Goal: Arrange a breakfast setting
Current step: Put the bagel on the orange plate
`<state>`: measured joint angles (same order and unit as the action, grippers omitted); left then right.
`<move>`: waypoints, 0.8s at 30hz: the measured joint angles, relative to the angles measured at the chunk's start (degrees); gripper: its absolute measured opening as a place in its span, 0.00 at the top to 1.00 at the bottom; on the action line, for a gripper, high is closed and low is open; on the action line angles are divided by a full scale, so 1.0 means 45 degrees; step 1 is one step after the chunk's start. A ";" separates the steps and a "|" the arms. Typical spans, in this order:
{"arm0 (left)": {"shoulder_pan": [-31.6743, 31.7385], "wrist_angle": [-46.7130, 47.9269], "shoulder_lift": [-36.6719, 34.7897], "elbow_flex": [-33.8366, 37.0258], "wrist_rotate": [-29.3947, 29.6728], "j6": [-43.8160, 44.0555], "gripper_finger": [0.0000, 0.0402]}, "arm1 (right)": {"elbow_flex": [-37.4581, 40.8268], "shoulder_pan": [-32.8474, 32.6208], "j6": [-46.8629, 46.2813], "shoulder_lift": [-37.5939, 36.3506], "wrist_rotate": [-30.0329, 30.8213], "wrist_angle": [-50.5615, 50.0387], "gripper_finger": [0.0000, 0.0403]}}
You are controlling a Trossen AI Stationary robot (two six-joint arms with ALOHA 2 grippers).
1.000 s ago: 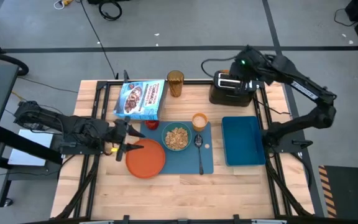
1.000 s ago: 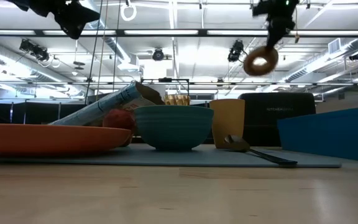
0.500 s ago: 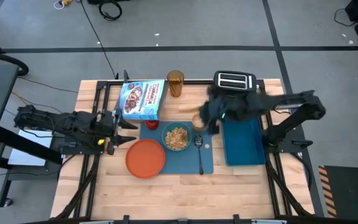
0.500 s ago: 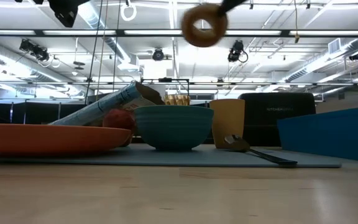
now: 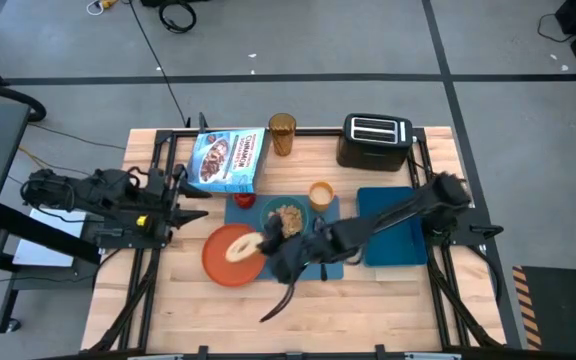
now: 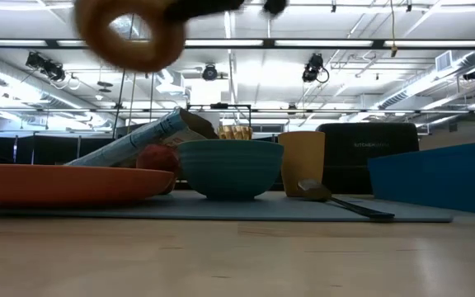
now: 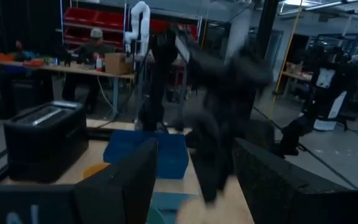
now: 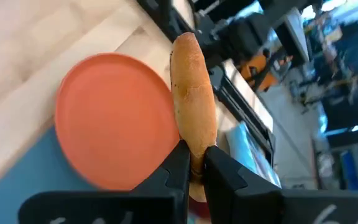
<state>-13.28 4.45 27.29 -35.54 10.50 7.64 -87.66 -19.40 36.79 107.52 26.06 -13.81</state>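
At the left edge of the wooden bench (image 5: 388, 290), well left of the round orange plate (image 5: 230, 262), the left gripper (image 5: 190, 204) waits with its dark fingers (image 7: 120, 183) spread apart and nothing between them. The blue cereal box (image 5: 226, 160) lies tilted beyond the plate, with the red apple (image 5: 243, 200) between them. The right gripper (image 5: 266, 243) hangs over the plate, clamped on a ring-shaped, bagel-like piece of toast (image 5: 243, 245); the right wrist view shows both fingers pinching the toast's lower edge and holding it on edge above the plate, which the high view only blurs. The low view shows the ring shape and the air between toast and plate. Right of the plate, on the flat blue rectangular placemat (image 5: 338, 268), sit the teal bowl (image 5: 286, 216) of cereal, the small orange cup (image 5: 320, 194) and the metal spoon (image 6: 336, 202). Further right stand a blue tray (image 5: 390, 248) and a black toaster (image 5: 375, 140).
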 joint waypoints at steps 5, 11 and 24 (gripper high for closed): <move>-0.0005 0.0035 0.0005 -0.0104 -0.0003 -0.0117 0.46 | 0.0000 -0.0007 0.1405 0.1865 0.0197 0.2646 0.91; -0.0005 0.0439 0.0010 -0.0113 0.0001 -0.0154 0.46 | 0.0000 -0.0019 0.2042 0.3276 -0.0049 0.4230 0.91; -0.0005 0.0710 0.0015 -0.0113 -0.0003 -0.0520 0.46 | -0.0024 0.0010 0.3507 0.5085 0.0349 0.4809 0.87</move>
<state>-13.30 7.64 27.35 -36.05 10.48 5.30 -87.77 -19.35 52.57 130.40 27.63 7.83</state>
